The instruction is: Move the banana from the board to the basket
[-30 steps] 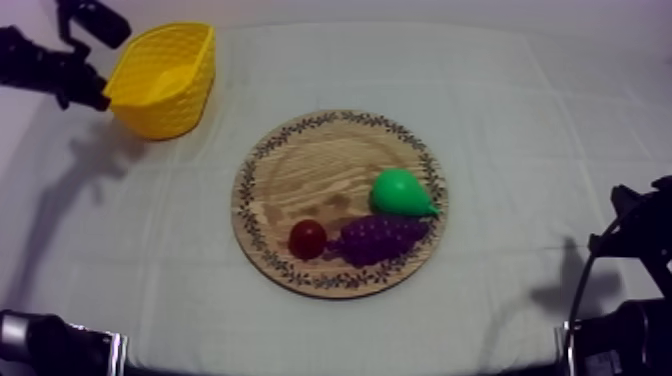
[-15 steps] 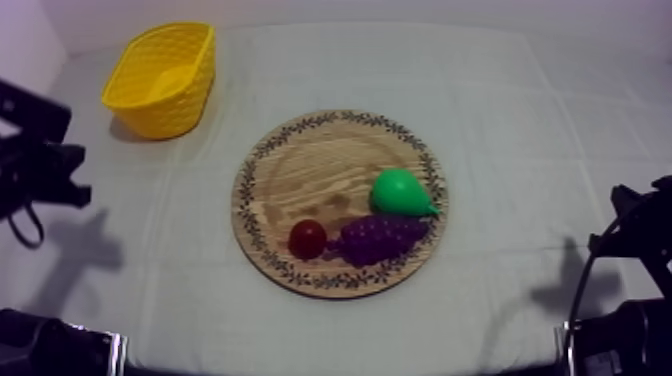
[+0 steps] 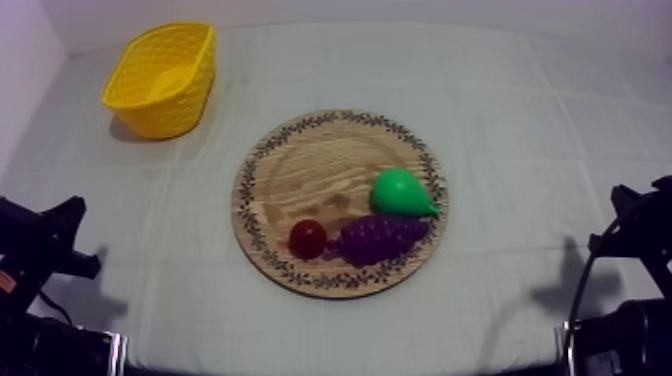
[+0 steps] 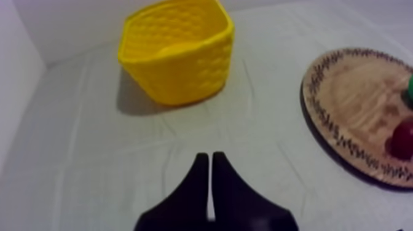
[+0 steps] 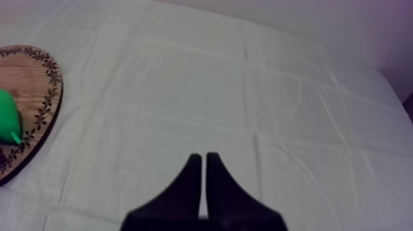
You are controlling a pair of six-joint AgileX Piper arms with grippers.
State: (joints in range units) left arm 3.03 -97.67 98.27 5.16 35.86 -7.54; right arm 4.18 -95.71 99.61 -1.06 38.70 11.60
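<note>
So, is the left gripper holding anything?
No, the left gripper is shut as a narrow wedge on nothing, short of the basket.

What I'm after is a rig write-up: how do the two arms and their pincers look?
The left arm and right arm are black and angular. The left pincer and right pincer each have two black fingers, broad at the base and curving inward to slim pointed tips. A small orange marking shows on the left arm.

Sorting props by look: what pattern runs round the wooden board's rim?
A dark leaf-and-sprig band circles the wooden board, clearest in the top view.
</note>
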